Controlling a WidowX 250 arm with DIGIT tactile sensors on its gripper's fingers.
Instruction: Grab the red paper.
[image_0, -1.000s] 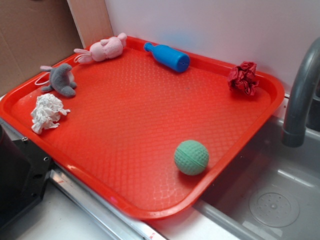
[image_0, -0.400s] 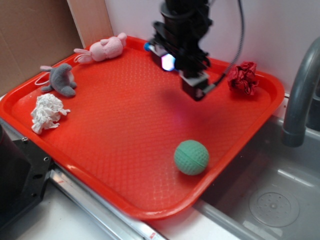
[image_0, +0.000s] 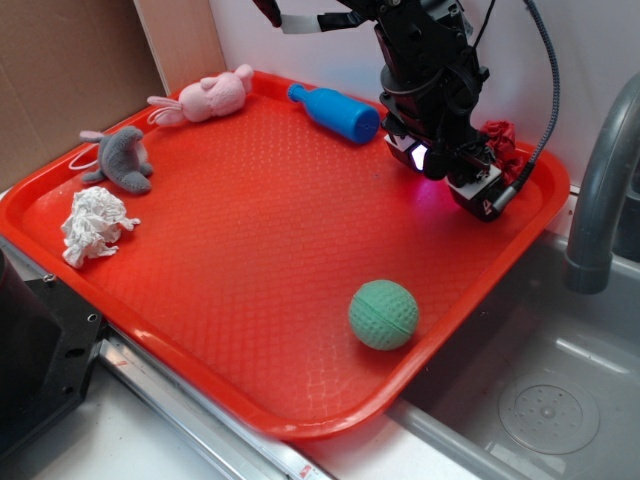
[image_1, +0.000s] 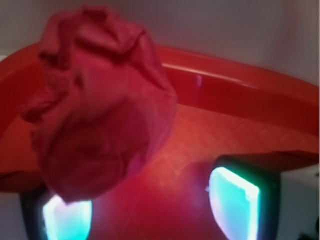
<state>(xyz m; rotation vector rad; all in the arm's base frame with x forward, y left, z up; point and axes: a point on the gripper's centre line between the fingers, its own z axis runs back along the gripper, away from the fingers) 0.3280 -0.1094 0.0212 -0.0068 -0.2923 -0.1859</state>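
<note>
The red paper (image_0: 503, 140), a dark-red wrinkly ball, lies in the far right corner of the red tray (image_0: 250, 230); the arm hides most of it in the exterior view. In the wrist view the red paper (image_1: 100, 105) fills the upper left, close in front of the left finger. My gripper (image_0: 462, 182) hangs low over the tray just in front of the paper. Its jaws stand wide apart, with bare tray floor between the two glowing pads (image_1: 232, 200). Nothing is held.
A green ball (image_0: 383, 314) sits near the tray's front right edge. A blue bottle (image_0: 335, 112), pink bunny (image_0: 205, 97), grey plush (image_0: 122, 160) and white paper wad (image_0: 95, 225) lie along the back and left. A grey faucet (image_0: 600, 190) and sink stand to the right.
The arm entered the view from above and has moved right and down, from over the blue bottle to the tray's far right corner by the red paper.
</note>
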